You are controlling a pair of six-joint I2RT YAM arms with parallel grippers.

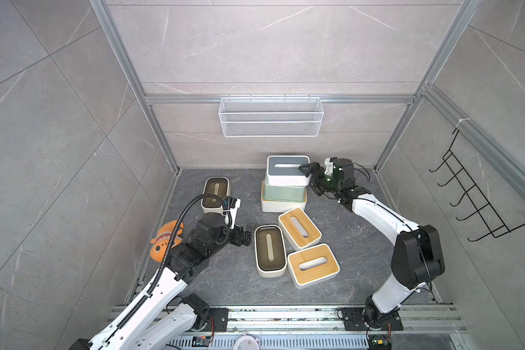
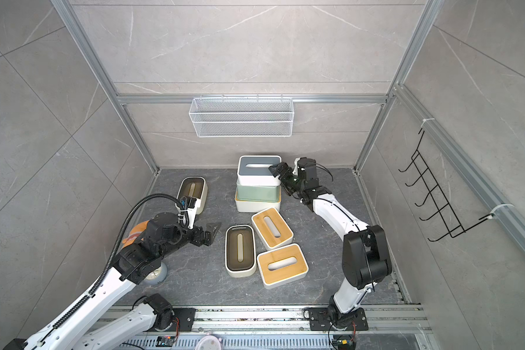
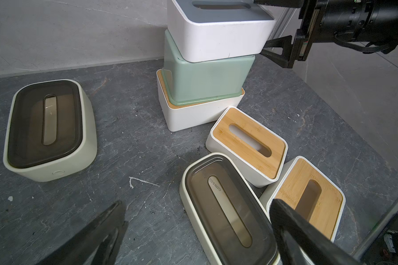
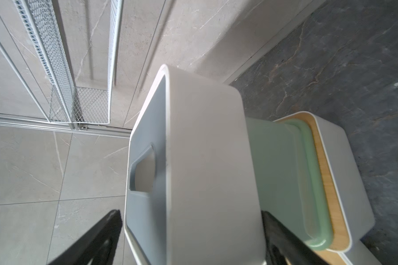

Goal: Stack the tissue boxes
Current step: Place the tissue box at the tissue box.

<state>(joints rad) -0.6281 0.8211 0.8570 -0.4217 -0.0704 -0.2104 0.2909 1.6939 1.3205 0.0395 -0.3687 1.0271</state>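
Straddling the right end of the grey-blue-lidded box (image 1: pixel 285 169) with my right gripper (image 1: pixel 308 178): fingers spread, one over the lid, one low by the base edge. The right wrist view shows a gap on the lid side, so no clamp. That box tops the stack, slightly skewed, on the sage green box (image 1: pixel 282 192), which sits on a bamboo-lidded white box (image 1: pixel 281 206) near the back wall. My left gripper (image 2: pixel 212 233) hangs wide apart, holding nothing, just beside a dark-lidded cream box (image 1: pixel 269 251). An angled bamboo-lidded box (image 1: pixel 299 228) and a front bamboo-lidded box (image 1: pixel 312 265) lie just beside it on the floor. A second cream box (image 1: pixel 215 194) stands apart, left of the stack.
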